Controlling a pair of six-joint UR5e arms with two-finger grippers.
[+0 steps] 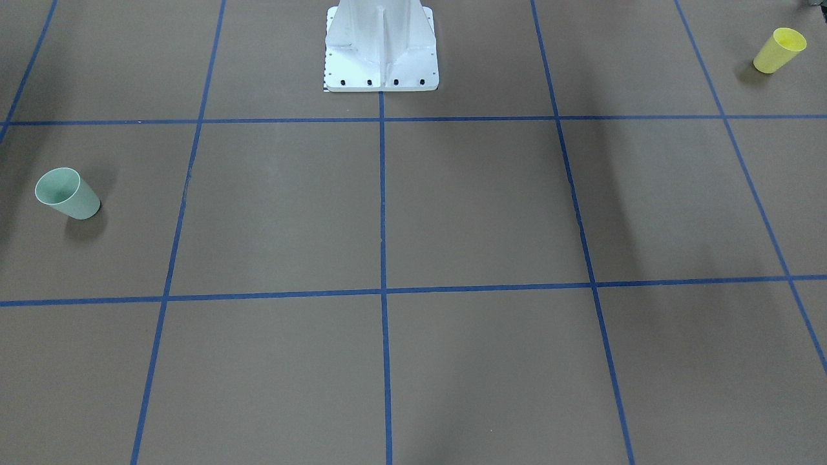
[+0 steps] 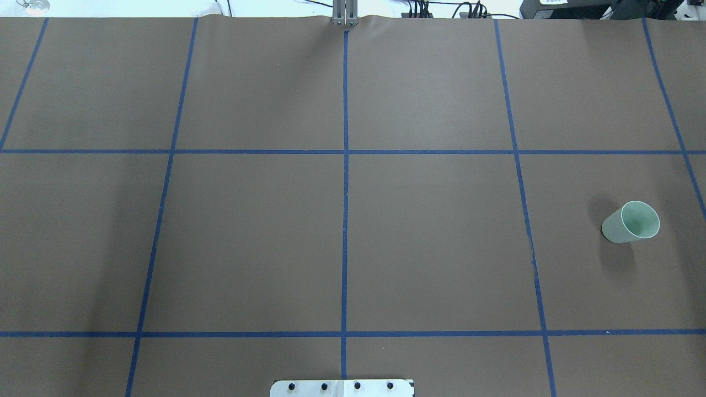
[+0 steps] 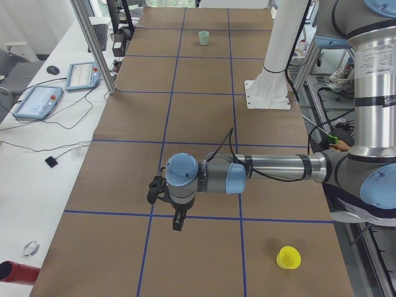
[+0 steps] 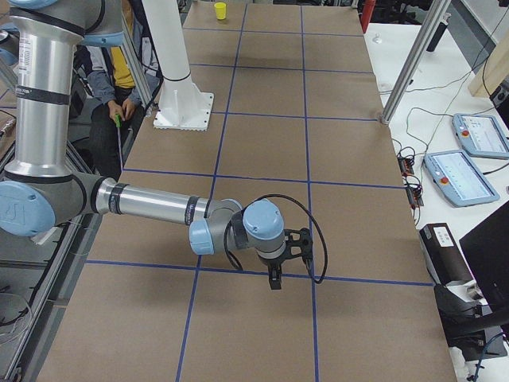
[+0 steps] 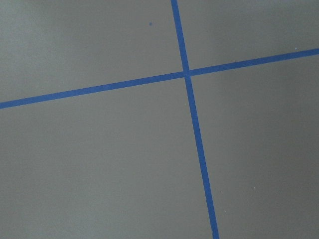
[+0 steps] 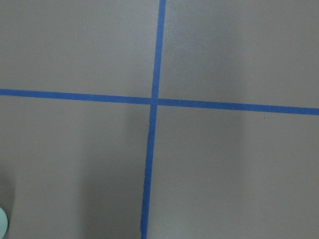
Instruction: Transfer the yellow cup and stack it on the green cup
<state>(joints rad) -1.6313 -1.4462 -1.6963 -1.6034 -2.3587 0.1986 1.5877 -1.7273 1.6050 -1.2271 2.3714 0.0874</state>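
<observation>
1. Tabletop [image 2: 253, 231]: brown paper cover with a blue tape grid [image 1: 382, 194]. The squares probably serve as placement cells.
2. Left arm [image 3: 272, 167] and right arm [image 4: 151, 205]: both reach out low and forward of the pedestal, one on each side of it. Neither is over a cup, so this looks like a start pose and the task has not begun.
3. Pedestal [image 1: 381, 48]: white, bolted at the robot's edge on the centre tape line. It is the landmark for every place here.
4. Left end effector [image 3: 177, 224]: hangs fingers-down above the tabletop, forward and left of the pedestal, and holds nothing. It shows only in a side view, so I cannot tell if it is spread or pressed together.
5. Right end effector [image 4: 274, 282]: hangs the same way, forward and right of the pedestal, also holding nothing. Its finger state cannot be told either.
6. Yellow cup [image 1: 778, 50]: far to the pedestal's left, about level with it, upright with mouth up. It sits on the left arm's side, so that arm likely picks it.
7. Green cup [image 1: 66, 194]: far to the pedestal's right, a row further forward, and well apart from the yellow one. Its mouth is up, ready to take the yellow cup's narrower base.
</observation>
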